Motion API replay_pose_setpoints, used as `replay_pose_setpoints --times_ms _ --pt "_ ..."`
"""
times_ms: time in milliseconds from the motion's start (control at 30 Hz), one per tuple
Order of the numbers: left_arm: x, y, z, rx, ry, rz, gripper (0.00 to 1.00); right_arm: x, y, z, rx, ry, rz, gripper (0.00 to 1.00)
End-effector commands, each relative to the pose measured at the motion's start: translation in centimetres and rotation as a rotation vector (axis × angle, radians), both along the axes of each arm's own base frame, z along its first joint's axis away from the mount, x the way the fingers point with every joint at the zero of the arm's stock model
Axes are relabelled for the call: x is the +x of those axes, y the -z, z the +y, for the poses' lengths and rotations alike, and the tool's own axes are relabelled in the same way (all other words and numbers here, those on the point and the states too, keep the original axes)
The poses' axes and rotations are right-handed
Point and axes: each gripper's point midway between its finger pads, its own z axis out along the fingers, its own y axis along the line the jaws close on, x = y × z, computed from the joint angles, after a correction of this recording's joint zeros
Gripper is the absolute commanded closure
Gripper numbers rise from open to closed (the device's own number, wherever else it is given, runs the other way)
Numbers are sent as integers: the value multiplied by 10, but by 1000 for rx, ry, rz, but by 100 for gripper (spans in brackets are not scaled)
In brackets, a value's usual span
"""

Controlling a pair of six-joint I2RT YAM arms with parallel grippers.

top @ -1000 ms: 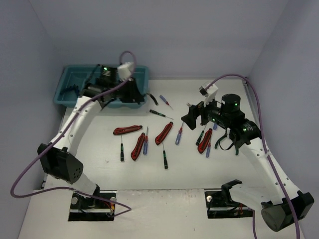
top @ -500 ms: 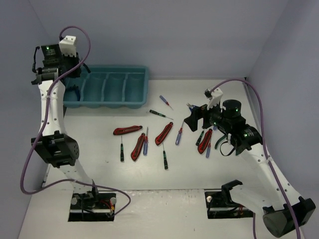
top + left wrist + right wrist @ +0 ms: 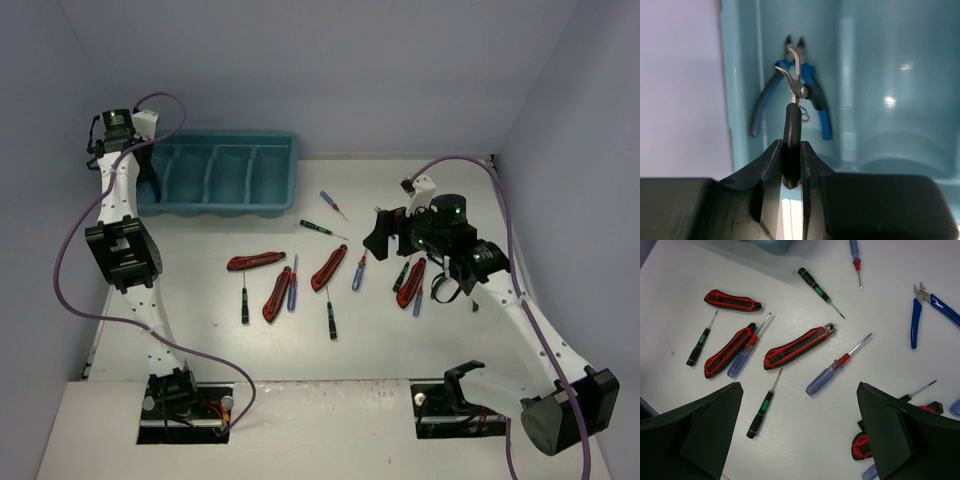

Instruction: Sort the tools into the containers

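L gripper pinches black rubbery-handled pliers over glossy teal tray — R gripper spread wide.

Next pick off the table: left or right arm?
Right. The right gripper hovers open right above a blue screwdriver and a red utility knife. The left gripper is shut on pliers over the teal tray.

Pale bluish walls enclose a white table under soft, even light

right gripper spread wide, red knives, screwdrivers, blue pliers below
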Motion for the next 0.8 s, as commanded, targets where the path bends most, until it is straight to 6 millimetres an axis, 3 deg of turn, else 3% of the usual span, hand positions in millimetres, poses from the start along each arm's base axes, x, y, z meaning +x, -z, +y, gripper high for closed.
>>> replay_pose_setpoints --times_ms 0,167,533,667,767 --pt "17 -59 25 114 -19 -171 100 15 -8 10 20 -14 -22 4" --pt "30 -39 31 90 -27 -192 97 21 1 9 -1 -2 -4 4" --pt "50 -21 42 46 -79 -266 44 28 11 -1 -41 48 3 3" --pt "47 -41 40 30 -103 -316 36 35 11 -16 -67 128 -9 3" --pt "41 -78 31 -19 -112 -404 34 43 12 -39 -92 241 -10 3"
